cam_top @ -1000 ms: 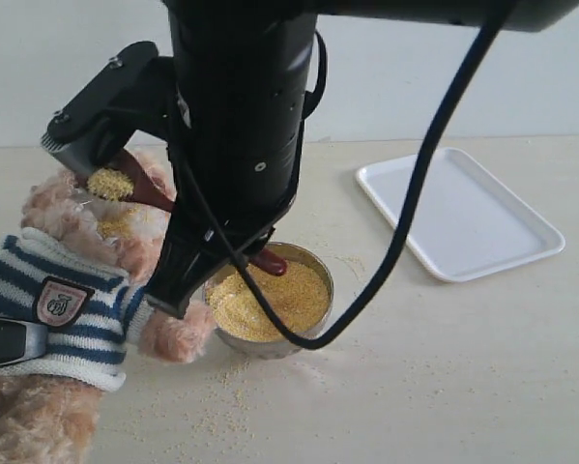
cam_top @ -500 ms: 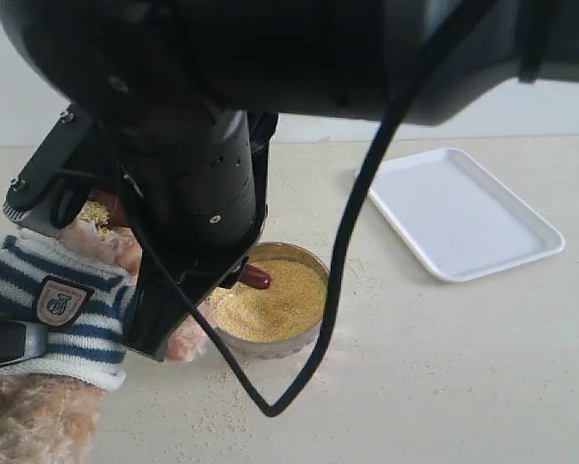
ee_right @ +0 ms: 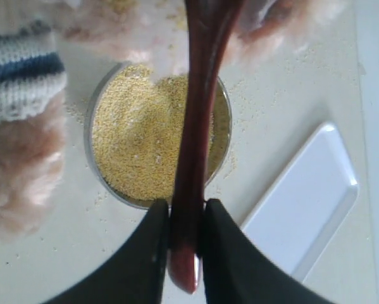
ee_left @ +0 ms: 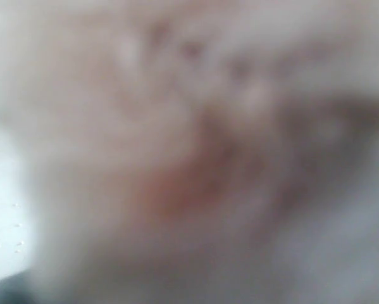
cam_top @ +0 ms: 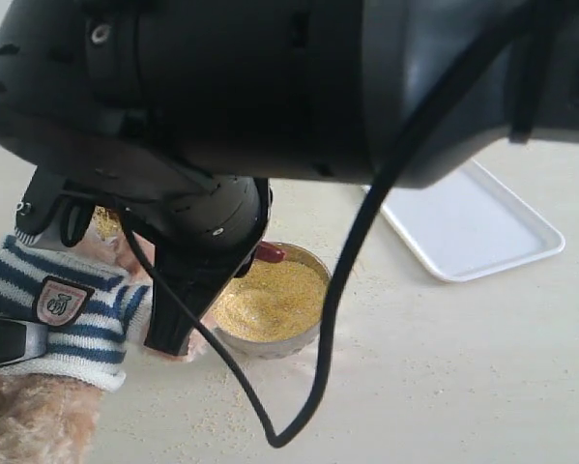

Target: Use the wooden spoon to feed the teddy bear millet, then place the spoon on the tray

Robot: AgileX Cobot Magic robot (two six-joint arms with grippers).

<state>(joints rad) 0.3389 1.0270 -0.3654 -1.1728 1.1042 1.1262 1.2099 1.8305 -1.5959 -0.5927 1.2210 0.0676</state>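
Spillage as the main hazard: right hand closed narrowly on the wooden spoon, pinching the thin handle near its butt end, only a short stub poking out behind the fingers. Spoon tip up at the far left against the teddy bear, a dab of yellow showing there, over fur rather than over the metal bowl of millet; any roll or tilt of the slim handle likely to shed grains onto the plush and the table, already speckled with loose specks. Bulky arm blocking most of the exterior view, so contact with the muzzle impossible to confirm. Left hand just a dark sliver at the near left beside the striped sweater; open, but how far impossible to tell, wrist view all blur. Tray at the far right, well apart from the bowl; long carry ahead, a twisting spoon the likely failure.
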